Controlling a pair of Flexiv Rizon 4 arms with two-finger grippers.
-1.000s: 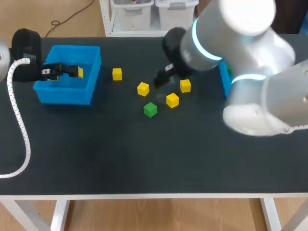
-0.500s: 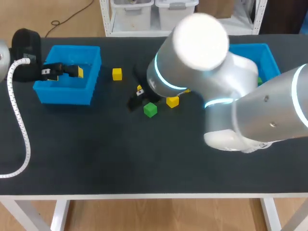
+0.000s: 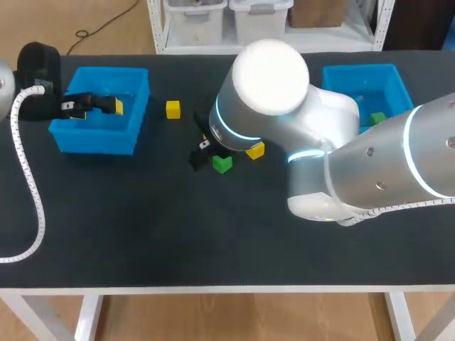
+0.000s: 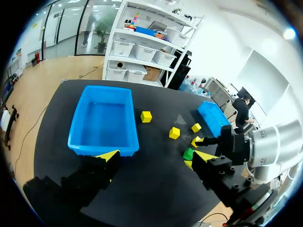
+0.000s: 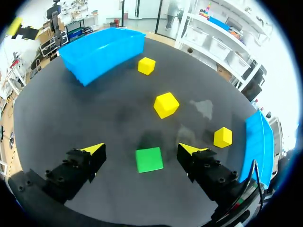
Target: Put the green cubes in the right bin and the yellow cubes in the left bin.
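Note:
A green cube point(image 3: 222, 163) lies mid-table; in the right wrist view the green cube point(image 5: 149, 159) sits on the table between the spread fingers of my right gripper point(image 5: 142, 150), untouched. That open gripper point(image 3: 201, 150) is mostly hidden under its arm in the head view. Yellow cubes point(image 5: 147, 65) point(image 5: 166, 104) point(image 5: 222, 137) lie ahead of it. My left gripper point(image 3: 114, 106) hangs open and empty over the left bin point(image 3: 78, 136), as the left wrist view point(image 4: 156, 158) confirms. Two green cubes rest in the right bin point(image 3: 359, 72).
The bulky right arm point(image 3: 313, 156) reaches across the table's middle and covers some of the cubes. A yellow cube point(image 3: 173, 109) lies alone near the left bin, another point(image 3: 255, 150) beside the arm. A white cable point(image 3: 28, 185) trails down the left side.
My right arm has swung left from beside the right bin and come down over the green cube. The left arm has stayed put over the left bin.

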